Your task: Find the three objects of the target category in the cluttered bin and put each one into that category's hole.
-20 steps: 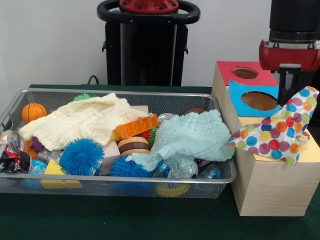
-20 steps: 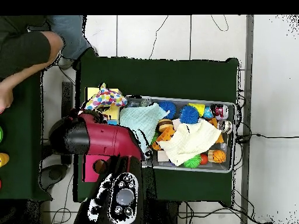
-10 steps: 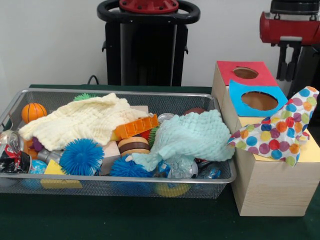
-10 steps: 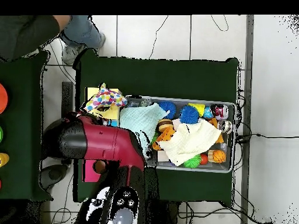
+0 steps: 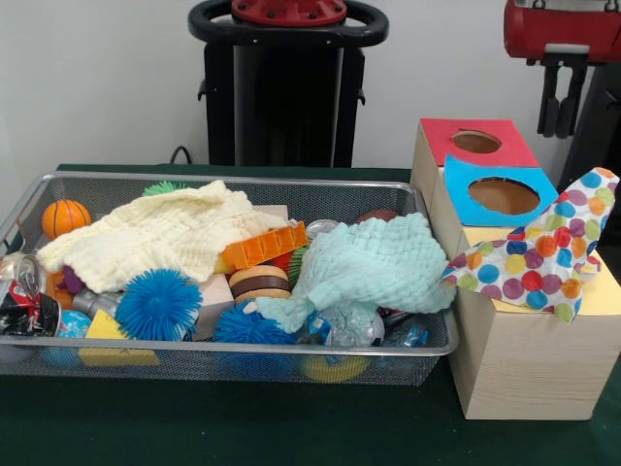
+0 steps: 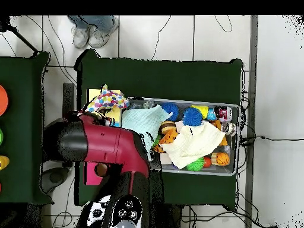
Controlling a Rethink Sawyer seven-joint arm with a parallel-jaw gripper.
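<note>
Gripper (image 5: 560, 99) empty, fingers closed, hanging high above the box (image 5: 514, 330), spotted cloth (image 5: 537, 254) draped over the box's yellow end beside the blue hole (image 5: 503, 196), mint cloth (image 5: 371, 264) and cream cloth (image 5: 155, 233) left of the box in the bin (image 5: 223, 359)

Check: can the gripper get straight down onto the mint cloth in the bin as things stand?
Probably yes. The gripper hangs empty, high above the wooden box, and the mint cloth lies on top of the clutter in the mesh bin with nothing over it.
</note>
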